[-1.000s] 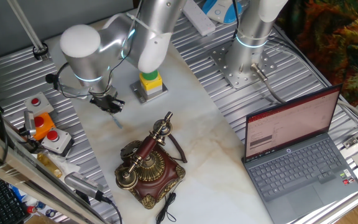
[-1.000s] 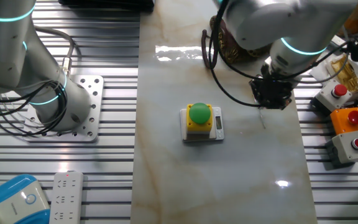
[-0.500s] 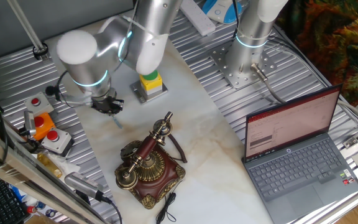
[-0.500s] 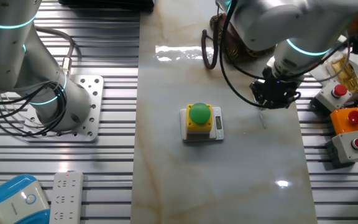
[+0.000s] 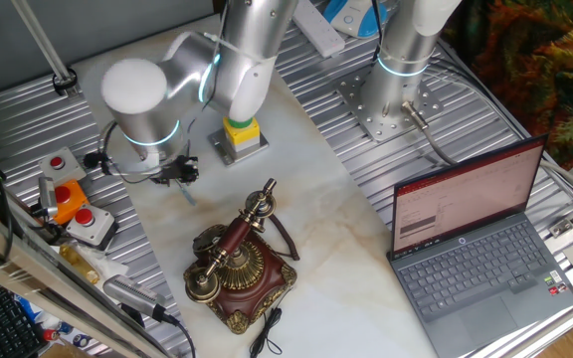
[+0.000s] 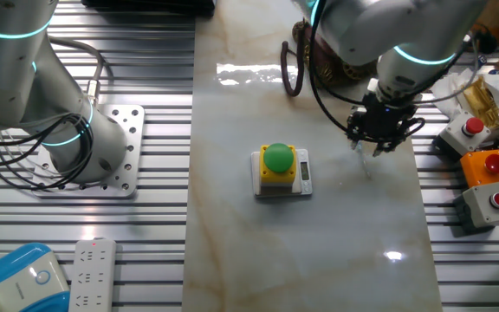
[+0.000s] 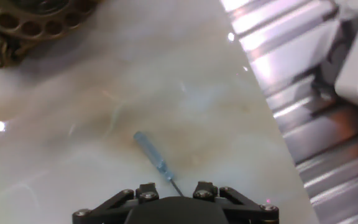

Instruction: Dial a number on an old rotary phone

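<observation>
The old rotary phone [image 5: 237,264], with a dark red-brown base, brass dial and handset on its cradle, stands near the front of the marble table. In the other fixed view the phone [image 6: 319,61] is mostly hidden behind my arm. In the hand view only the edge of its brass dial [image 7: 36,15] shows at the top left. My gripper [image 5: 175,174] hangs over bare marble behind and left of the phone, apart from it. It is open above a small blue screwdriver [image 7: 154,155] that lies on the table. The gripper also shows in the other fixed view [image 6: 375,139] and the hand view [image 7: 173,186].
A yellow box with a green button [image 5: 242,134] [image 6: 277,166] stands to the right of my gripper, a little behind. Grey and orange boxes with red buttons [image 5: 78,214] [image 6: 489,182] sit on the ribbed metal beside it. An open laptop [image 5: 476,249] is at the right, and a second arm's base [image 5: 396,99] at the back.
My arm's wrist and elbow have turned and shifted a little. The gripper stays over almost the same spot of marble. The phone has not moved.
</observation>
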### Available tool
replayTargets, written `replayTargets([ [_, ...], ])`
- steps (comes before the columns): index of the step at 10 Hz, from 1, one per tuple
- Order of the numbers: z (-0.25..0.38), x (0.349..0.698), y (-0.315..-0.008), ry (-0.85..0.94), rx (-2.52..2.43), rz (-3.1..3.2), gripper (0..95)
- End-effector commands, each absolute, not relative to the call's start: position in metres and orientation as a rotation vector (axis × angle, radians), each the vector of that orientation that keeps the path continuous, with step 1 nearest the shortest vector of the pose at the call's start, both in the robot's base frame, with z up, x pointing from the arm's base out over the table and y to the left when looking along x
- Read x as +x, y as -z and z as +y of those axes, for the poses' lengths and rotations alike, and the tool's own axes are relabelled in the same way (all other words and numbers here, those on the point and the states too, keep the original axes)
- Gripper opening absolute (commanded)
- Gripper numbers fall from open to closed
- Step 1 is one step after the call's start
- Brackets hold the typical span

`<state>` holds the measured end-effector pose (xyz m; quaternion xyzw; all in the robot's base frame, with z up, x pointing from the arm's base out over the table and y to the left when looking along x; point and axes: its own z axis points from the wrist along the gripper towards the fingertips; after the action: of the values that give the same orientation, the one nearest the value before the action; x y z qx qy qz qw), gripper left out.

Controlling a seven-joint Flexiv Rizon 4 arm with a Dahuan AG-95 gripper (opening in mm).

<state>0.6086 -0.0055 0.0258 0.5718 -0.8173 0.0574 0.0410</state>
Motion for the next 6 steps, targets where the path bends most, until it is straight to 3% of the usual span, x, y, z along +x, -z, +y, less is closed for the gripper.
replayTargets([
  [1,-0.0054,0.6089,-0.0258,-0.163,1.879,-2.435,19.0],
  [6,-0.0054,0.6089,-0.0258,-0.147,2.042,-2.359,19.0],
])
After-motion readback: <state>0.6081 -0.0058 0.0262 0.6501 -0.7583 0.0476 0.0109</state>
